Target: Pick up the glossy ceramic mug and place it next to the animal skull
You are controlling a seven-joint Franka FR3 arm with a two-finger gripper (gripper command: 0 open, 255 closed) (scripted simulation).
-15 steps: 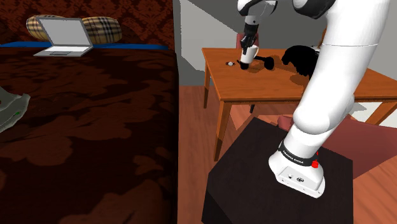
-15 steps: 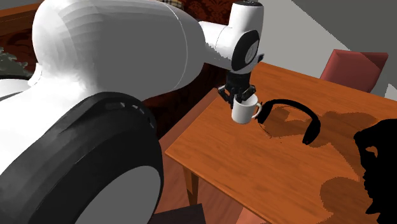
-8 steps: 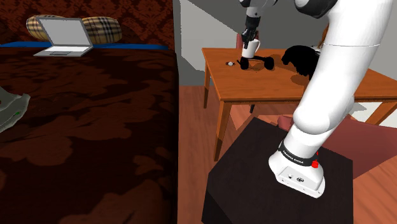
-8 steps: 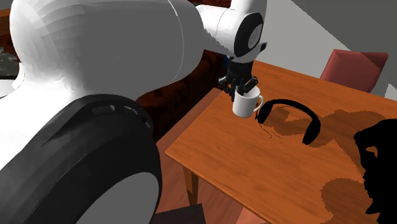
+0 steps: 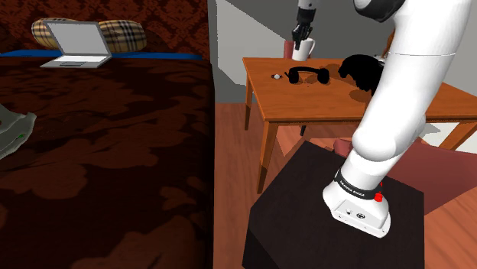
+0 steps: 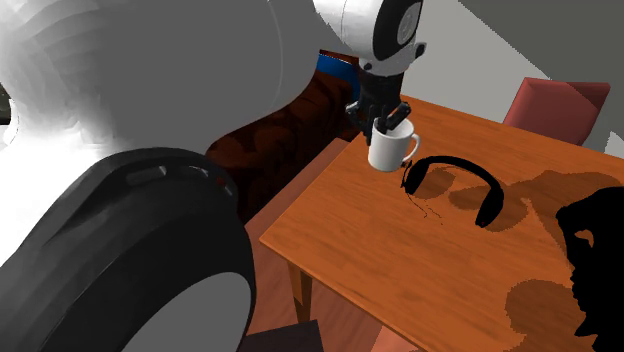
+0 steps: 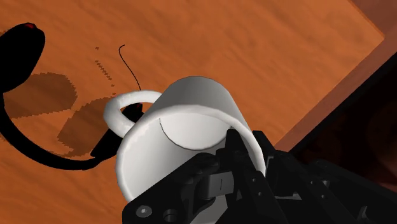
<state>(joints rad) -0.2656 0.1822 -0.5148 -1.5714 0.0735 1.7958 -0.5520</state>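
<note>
Warm brown wood forms the desk (image 6: 350,260), which stands beside a bed (image 5: 107,153) with a dark patterned cover. On the bed's far end, in the shoulder view, lie an open laptop (image 5: 76,42) and a plaid pillow (image 5: 126,32). The white arm reaches over the desk from its black stand (image 5: 306,229).

The pincer (image 6: 385,122) is clamped on the rim of the white mug (image 6: 392,150), one finger inside the cup and one outside. The mug hangs clear of the desktop, slightly tilted, with its handle turned toward the black headphones (image 6: 455,185). In the wrist view the mug (image 7: 184,133) hides part of a headphone ear cup, and shadows fall on the wood by the headphones.

The headphones lie flat on the desk between the mug and the animal skull (image 6: 598,260), which is drawn as a black shape well apart from the mug. A reddish chair (image 6: 555,105) stands at the desk's far side.
</note>
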